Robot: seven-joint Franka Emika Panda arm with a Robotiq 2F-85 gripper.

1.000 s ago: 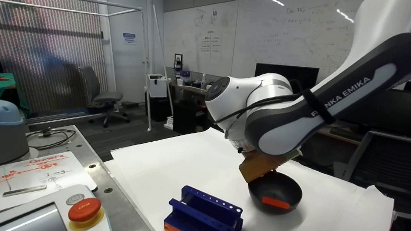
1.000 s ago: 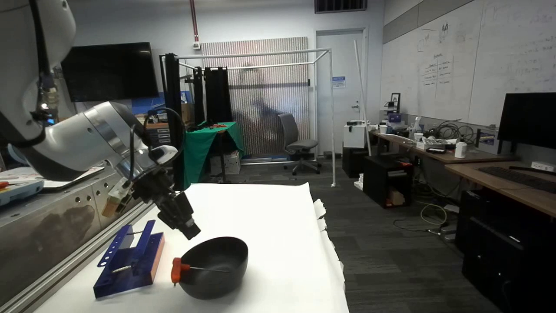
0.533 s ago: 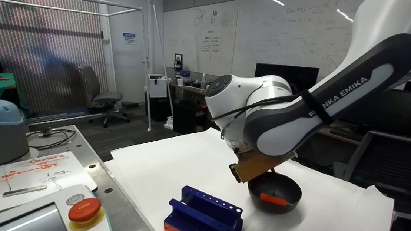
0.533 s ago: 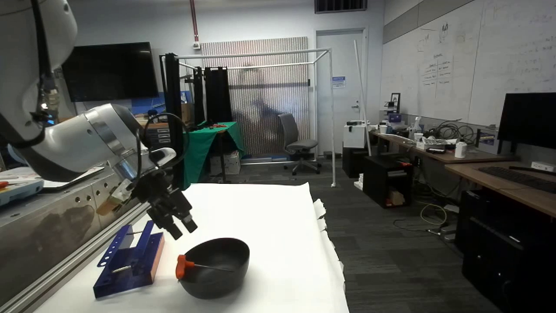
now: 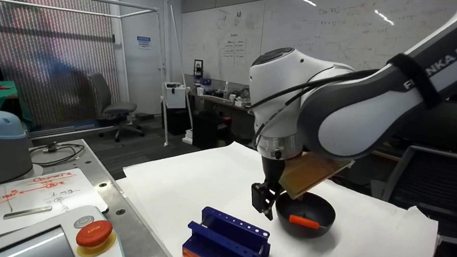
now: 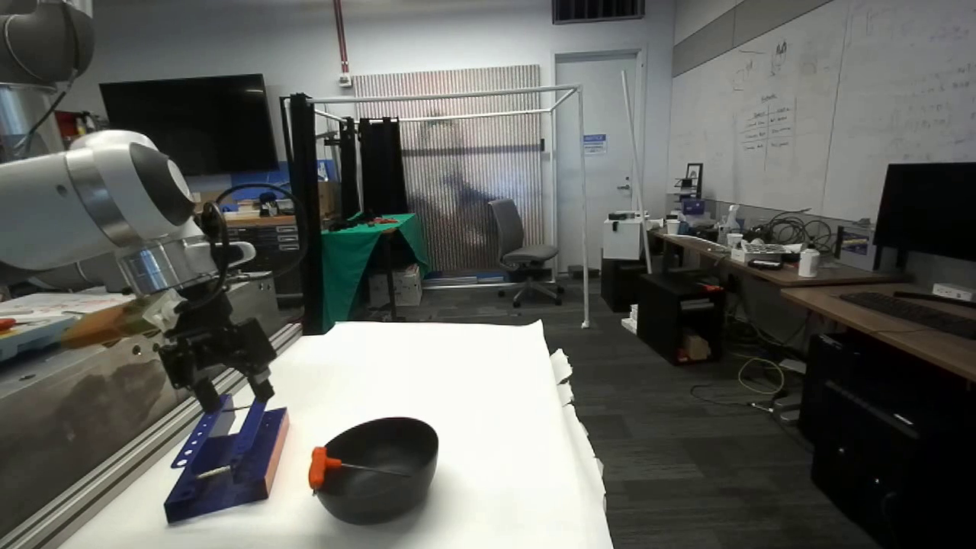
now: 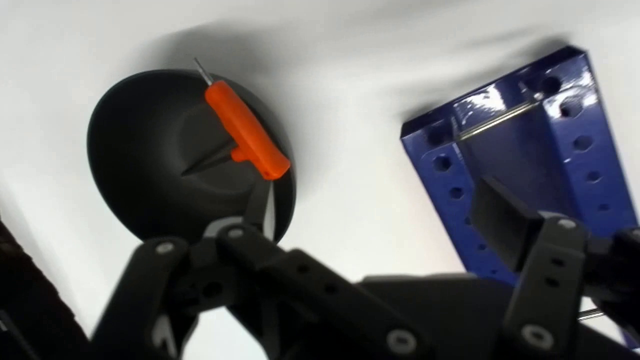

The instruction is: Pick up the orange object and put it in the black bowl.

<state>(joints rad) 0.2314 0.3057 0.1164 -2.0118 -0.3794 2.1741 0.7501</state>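
The orange object (image 7: 247,132) is a slim orange handle with a thin metal shaft. In the wrist view it lies across the rim of the black bowl (image 7: 145,170). An exterior view shows the orange object (image 6: 319,468) tilted, its handle at the lip and its shaft inside the black bowl (image 6: 381,492). In an exterior view, my gripper (image 6: 235,393) hangs apart from both with its two fingers spread. The wrist view also shows the gripper (image 7: 382,215) open, white paper between its fingers and nothing held.
A blue rack (image 7: 445,190) with rows of holes stands beside the bowl, partly under one finger in the wrist view. White paper (image 6: 457,381) covers the table. A controller with a red emergency button (image 5: 94,232) sits on the metal bench nearby.
The gripper's fingers were together above the bowl and have spread apart. The arm has swung away from the bowl toward the rack. The orange handle and bowl shifted slightly, then stayed still.
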